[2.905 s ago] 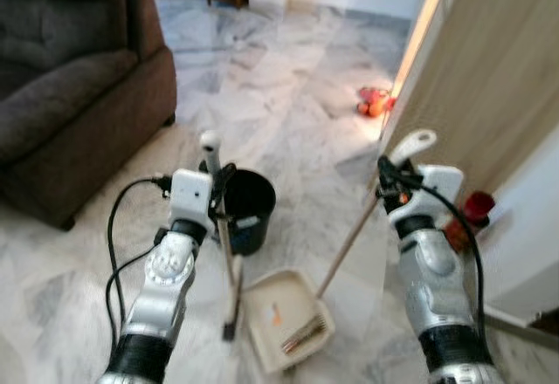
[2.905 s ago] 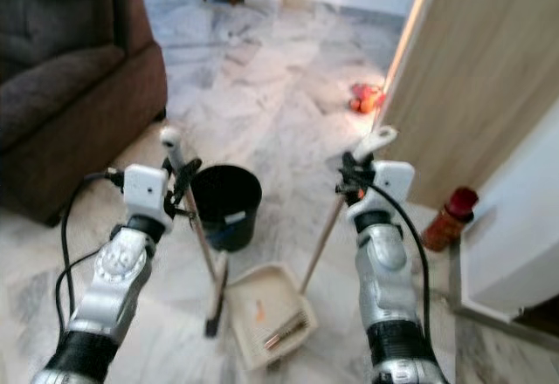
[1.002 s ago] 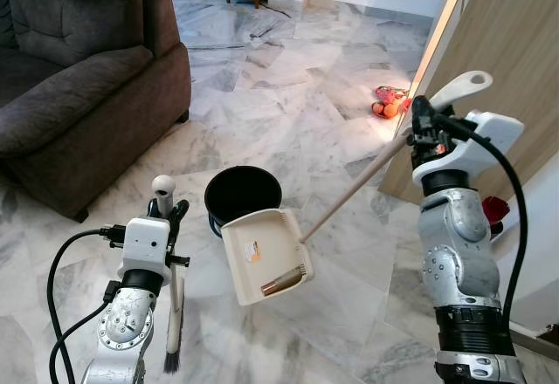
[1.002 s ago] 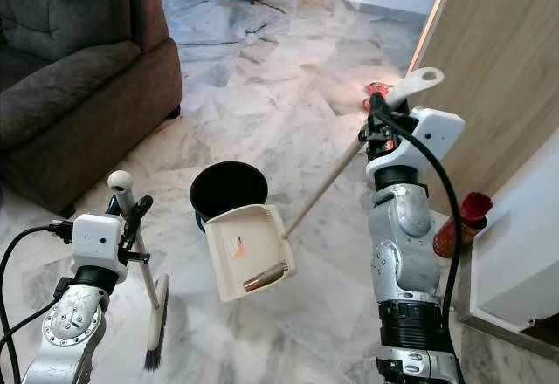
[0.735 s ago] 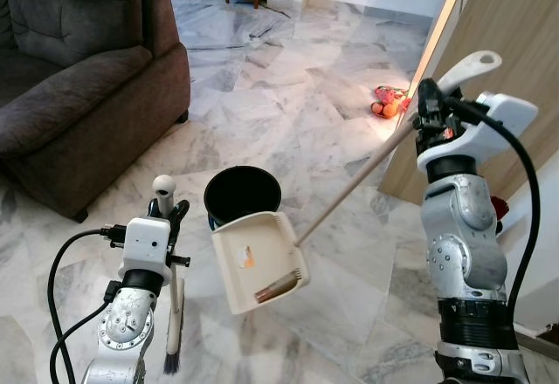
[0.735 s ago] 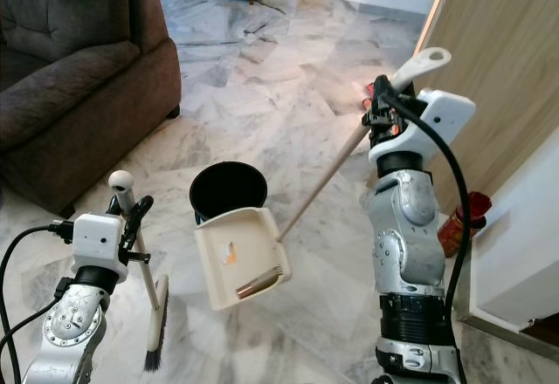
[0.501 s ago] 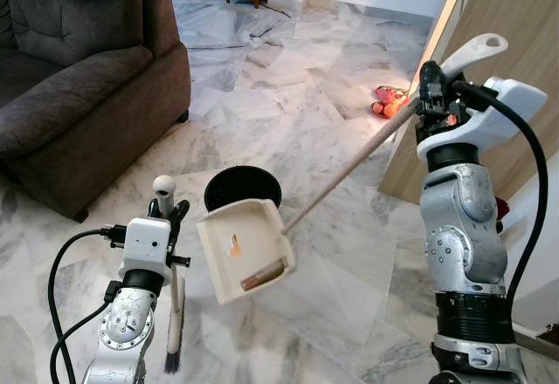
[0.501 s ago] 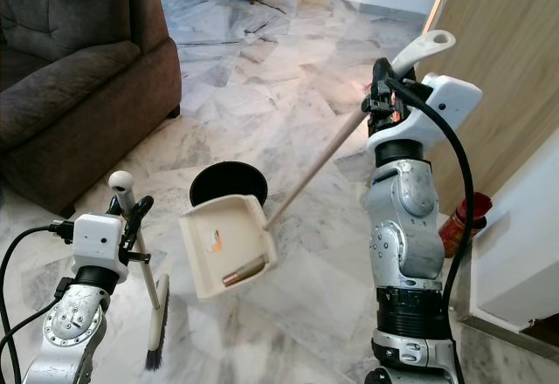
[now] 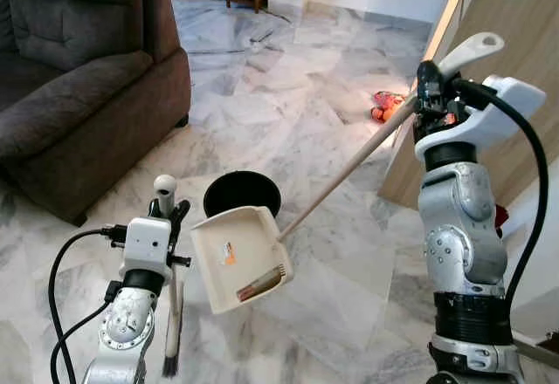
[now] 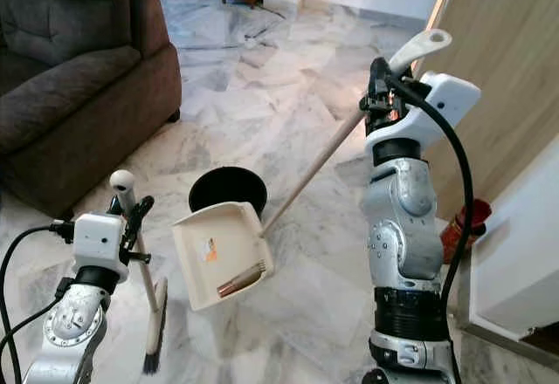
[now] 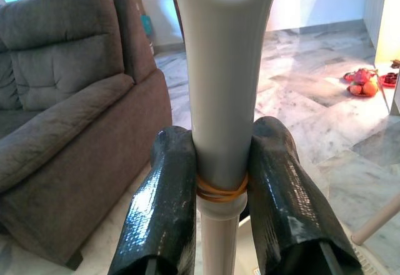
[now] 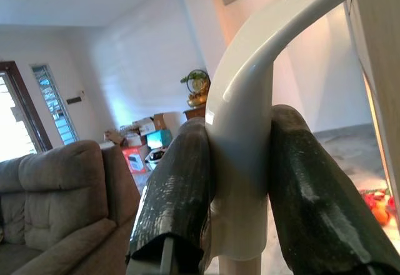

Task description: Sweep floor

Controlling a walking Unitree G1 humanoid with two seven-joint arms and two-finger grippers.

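Your right gripper [image 9: 425, 96] pinches the long-handled dustpan [image 9: 238, 257], lifted mid-frame beside the black bin [image 9: 242, 195], a small brown object lying inside. Your left gripper [image 11: 219, 194], lower left, clamps the broom [image 9: 171, 310], its bristles on the marble floor [image 9: 262, 96].

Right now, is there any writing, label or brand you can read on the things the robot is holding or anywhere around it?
None can be read.
Small orange-and-white sticker inside the cream plastic dustpan held up by the right hand: too small and blurred.
Cardboard boxes by the far wall: print too blurred.
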